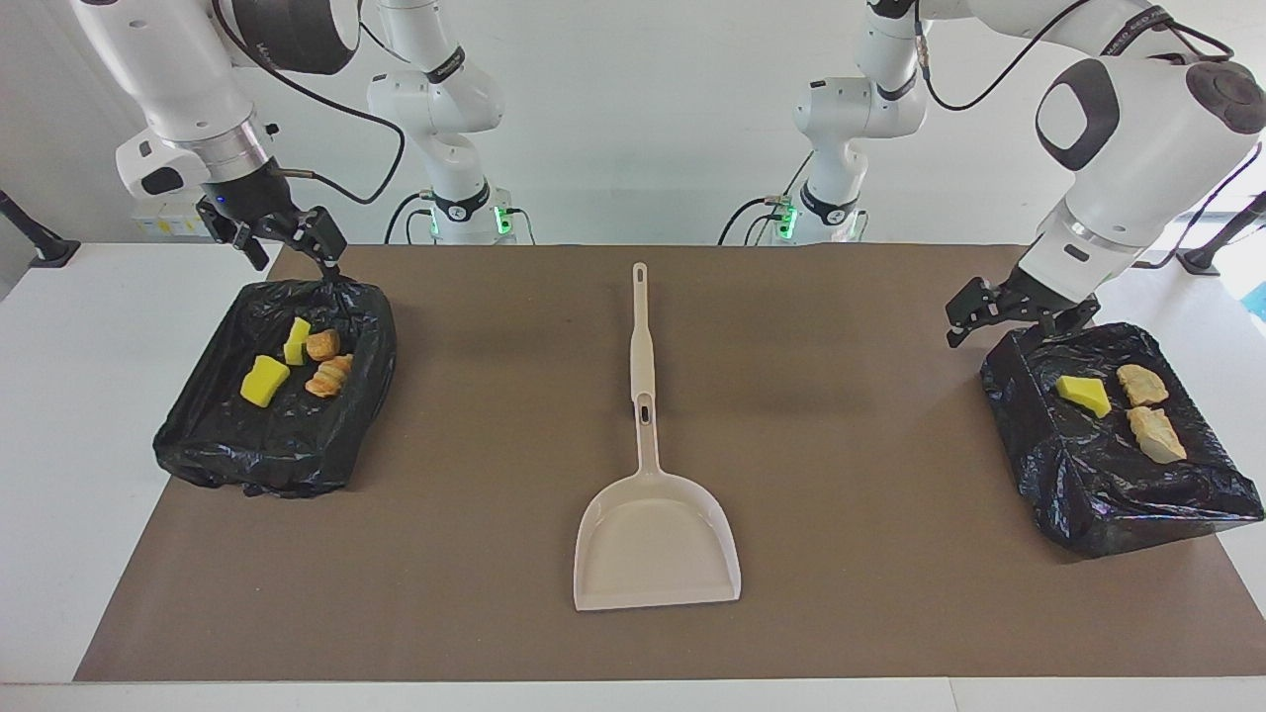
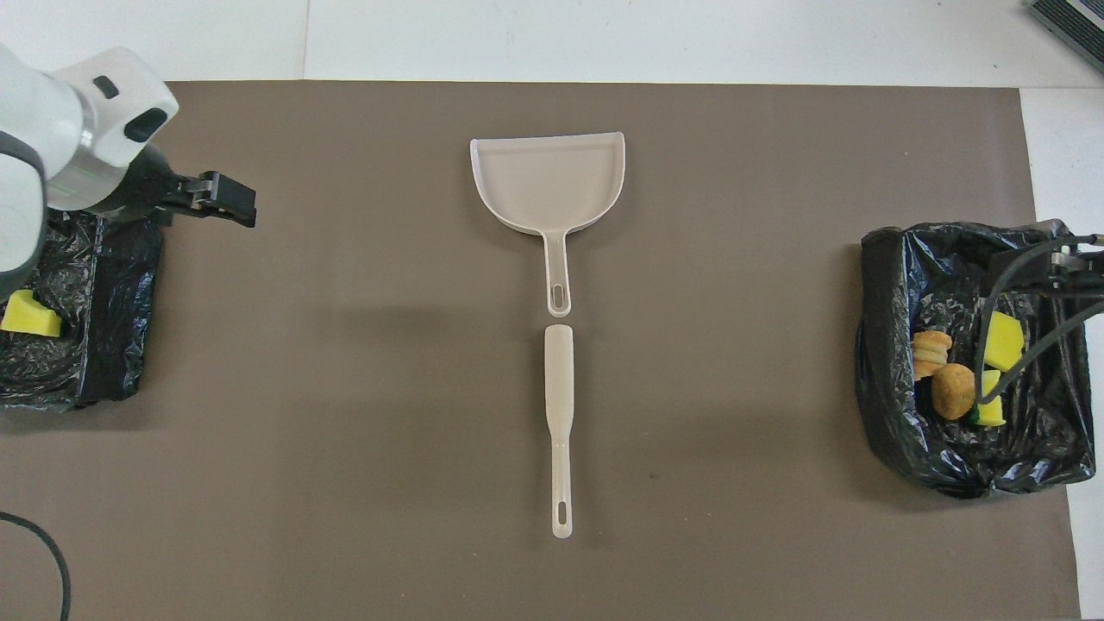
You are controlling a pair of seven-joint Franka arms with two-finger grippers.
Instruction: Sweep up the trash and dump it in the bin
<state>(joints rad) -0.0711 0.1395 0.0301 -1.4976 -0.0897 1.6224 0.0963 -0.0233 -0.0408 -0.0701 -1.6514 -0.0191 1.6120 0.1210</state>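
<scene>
The trash lies in two black-bagged bins. The bin (image 1: 257, 460) at the right arm's end holds two yellow sponge pieces (image 1: 264, 382) and two orange bread lumps (image 1: 331, 376). The bin (image 1: 1088, 494) at the left arm's end holds a yellow sponge piece (image 1: 1083, 396) and two tan lumps (image 1: 1155, 433). My right gripper (image 1: 292, 252) hangs open and empty over the robot-side rim of its bin. My left gripper (image 1: 1004, 326) is open and empty over the inner, robot-side corner of the other bin. The left gripper (image 2: 220, 194) also shows in the overhead view.
A beige dustpan (image 1: 658, 539) lies mid-table, mouth away from the robots. A beige brush (image 1: 640, 326) lies in line with its handle, nearer the robots. A brown mat (image 1: 890, 593) covers the table between the bins.
</scene>
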